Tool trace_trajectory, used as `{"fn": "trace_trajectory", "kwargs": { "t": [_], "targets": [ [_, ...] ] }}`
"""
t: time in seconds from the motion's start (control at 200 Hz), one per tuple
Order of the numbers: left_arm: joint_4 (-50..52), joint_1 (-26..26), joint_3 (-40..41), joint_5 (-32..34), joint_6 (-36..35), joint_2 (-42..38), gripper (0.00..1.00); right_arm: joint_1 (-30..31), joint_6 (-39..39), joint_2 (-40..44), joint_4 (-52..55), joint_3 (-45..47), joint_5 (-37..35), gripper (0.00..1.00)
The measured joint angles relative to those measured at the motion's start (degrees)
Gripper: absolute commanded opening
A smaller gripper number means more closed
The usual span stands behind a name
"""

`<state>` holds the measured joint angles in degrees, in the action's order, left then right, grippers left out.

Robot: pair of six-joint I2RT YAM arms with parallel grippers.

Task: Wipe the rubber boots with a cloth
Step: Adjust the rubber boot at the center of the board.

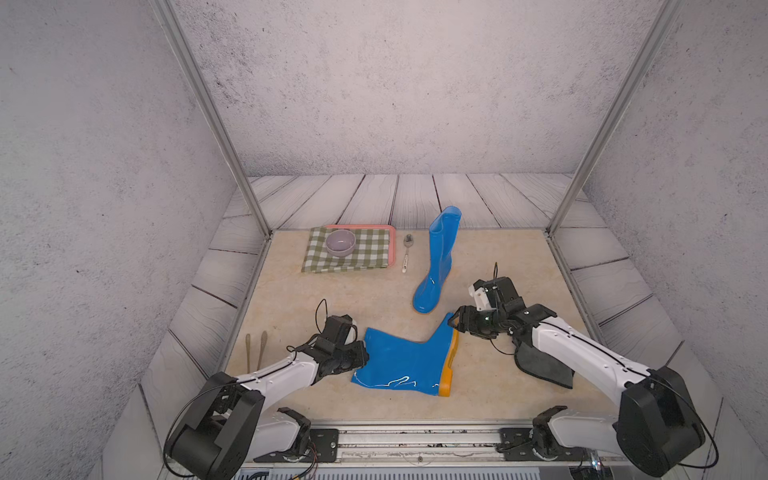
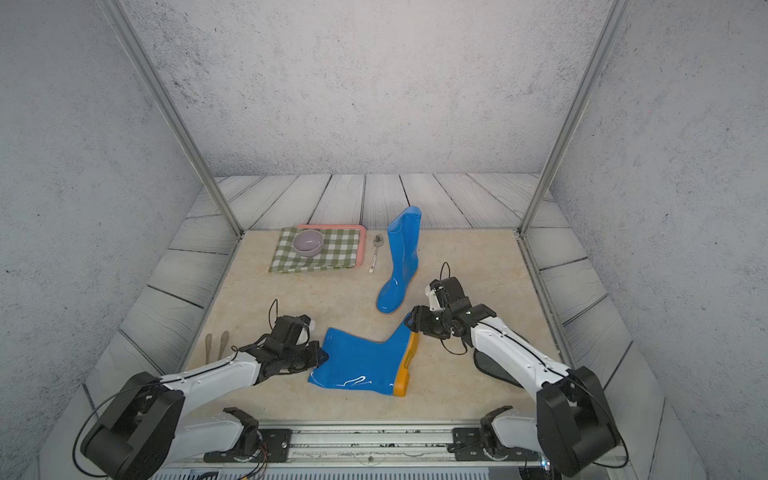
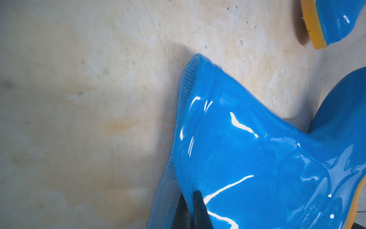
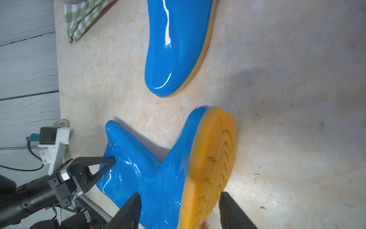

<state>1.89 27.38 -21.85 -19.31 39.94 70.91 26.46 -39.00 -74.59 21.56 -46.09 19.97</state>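
One rubber boot (image 1: 437, 262) (image 2: 400, 257) stands upright at the back in both top views. The other boot (image 1: 405, 363) (image 2: 361, 361) lies on its side near the front, its yellow sole (image 4: 213, 158) facing right. My left gripper (image 1: 364, 354) (image 3: 191, 196) is shut on the rim of its shaft. My right gripper (image 1: 455, 322) (image 4: 180, 196) is part open above its forefoot near the toe, not yet gripping it. The dark grey cloth (image 1: 544, 370) (image 2: 494, 368) lies on the table under my right forearm, in neither gripper.
A pink tray (image 1: 388, 229) at the back left carries a green-and-white checked cloth (image 1: 365, 253) and a grey bowl (image 1: 340, 243). A spoon (image 1: 406, 253) lies beside it. Two utensils (image 1: 255, 349) rest at the table's left edge. Metal frame posts (image 1: 266, 226) stand at the back corners.
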Motion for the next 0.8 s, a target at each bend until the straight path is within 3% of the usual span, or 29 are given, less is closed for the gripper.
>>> {"fn": "trace_trajectory", "kwargs": {
  "t": [0.37, 0.48, 0.56, 0.706, 0.796],
  "targets": [
    [-0.90, -0.26, 0.26, -0.52, -0.11, 0.11, 0.00, 1.27, -2.82, -4.44, -6.10, -0.59, -1.03, 0.64],
    [-0.85, -0.26, 0.35, -0.39, -0.74, -0.26, 0.31, 1.27, -2.80, -6.08, -6.29, -2.29, -1.20, 0.64],
    [-0.83, -0.26, 0.48, -0.35, -0.17, -1.44, 0.42, 1.29, -2.69, -7.52, -6.64, -3.63, -1.51, 0.64],
    [-0.04, -0.33, 0.61, 0.68, -0.44, -3.19, 0.45, 1.29, -1.84, -9.57, -6.64, -6.34, -1.77, 0.64],
    [0.96, -0.33, 0.61, 1.42, -0.42, -3.76, 0.39, 1.29, -1.03, -9.75, -6.34, -7.74, -2.36, 0.64]
  ]
}}
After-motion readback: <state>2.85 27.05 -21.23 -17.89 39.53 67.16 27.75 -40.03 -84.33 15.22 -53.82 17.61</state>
